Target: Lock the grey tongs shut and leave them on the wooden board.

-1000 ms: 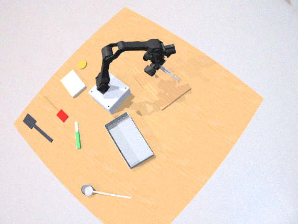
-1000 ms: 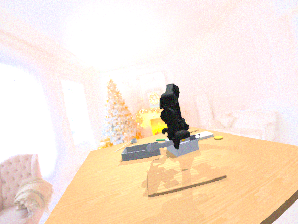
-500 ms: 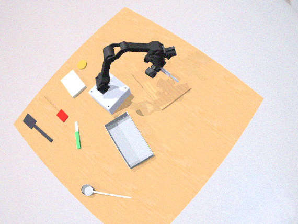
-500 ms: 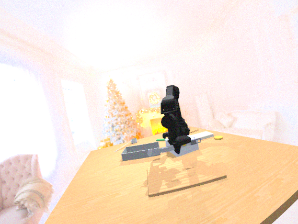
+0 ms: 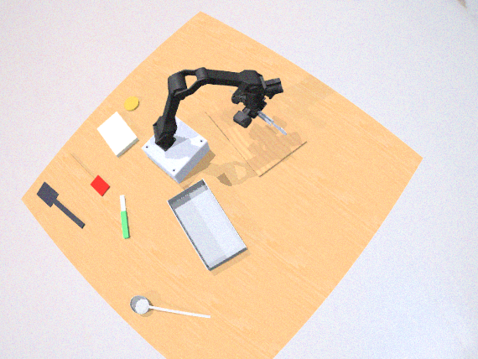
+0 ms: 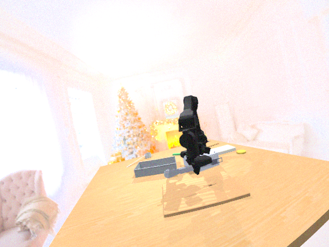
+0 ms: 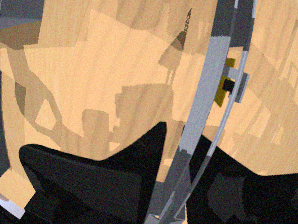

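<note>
My gripper point(image 5: 257, 113) point(image 6: 198, 171) point(image 7: 173, 129) is shut on the grey tongs point(image 5: 273, 122) point(image 6: 182, 171) point(image 7: 206, 87), gripping them along their length. The tongs hang in the air above the wooden board point(image 5: 261, 171) point(image 6: 208, 205), roughly level in the exterior view, the rounded end at left a little lower than the wire loop at right. Their two arms lie close together in the wrist view, with a small yellow and black part beside them. Whether the lock inside the hinge has caught is hidden. The roasting tin point(image 5: 228, 226) point(image 6: 156, 171) stands beside the board, with no tongs on it.
The white robot base point(image 5: 180, 161) stands between the board and a white block point(image 5: 117, 134). A yellow disc point(image 5: 132, 103), a red square point(image 5: 100, 185), a green-handled knife point(image 5: 125, 224) and a dark spatula point(image 5: 69, 213) lie beyond. A small cup point(image 5: 133, 308) with a white-handled tool is past the tin.
</note>
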Controlling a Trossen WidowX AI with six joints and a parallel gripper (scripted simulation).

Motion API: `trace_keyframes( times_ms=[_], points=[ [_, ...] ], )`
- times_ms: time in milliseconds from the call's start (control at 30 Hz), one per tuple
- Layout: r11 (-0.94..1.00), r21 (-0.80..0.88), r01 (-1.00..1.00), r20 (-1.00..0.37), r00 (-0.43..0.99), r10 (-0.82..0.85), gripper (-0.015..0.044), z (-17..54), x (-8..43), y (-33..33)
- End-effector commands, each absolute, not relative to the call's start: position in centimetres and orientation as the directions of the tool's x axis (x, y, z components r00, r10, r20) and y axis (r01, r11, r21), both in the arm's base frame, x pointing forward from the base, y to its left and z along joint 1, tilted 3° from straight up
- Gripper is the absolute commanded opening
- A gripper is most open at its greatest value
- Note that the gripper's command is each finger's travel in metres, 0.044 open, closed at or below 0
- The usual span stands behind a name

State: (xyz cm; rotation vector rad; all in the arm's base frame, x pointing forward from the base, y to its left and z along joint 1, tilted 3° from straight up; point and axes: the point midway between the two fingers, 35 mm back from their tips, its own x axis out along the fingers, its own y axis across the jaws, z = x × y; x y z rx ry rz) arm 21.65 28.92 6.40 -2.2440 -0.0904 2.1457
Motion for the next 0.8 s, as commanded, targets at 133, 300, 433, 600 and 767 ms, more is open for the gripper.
trace_keyframes(
  times_ms=[133, 300, 433, 600, 767],
  points=[
    [-0.998, -0.063, 0.021, -0.997, 0.042, 0.064, -0.0150, 5.0, 21.6, 29.0],
    [-0.998, -0.063, 0.022, -0.997, 0.042, 0.064, -0.0150, 4.2, 21.6, 29.0],
    [-0.998, -0.062, 0.022, -0.997, 0.042, 0.063, -0.0150, 3.5, 21.6, 28.9],
    [-0.998, -0.062, 0.022, -0.997, 0.042, 0.063, -0.0150, 2.7, 21.6, 28.9],
    [-0.998, -0.061, 0.023, -0.997, 0.042, 0.062, -0.0150, 1.9, 21.5, 28.8]
  ],
)
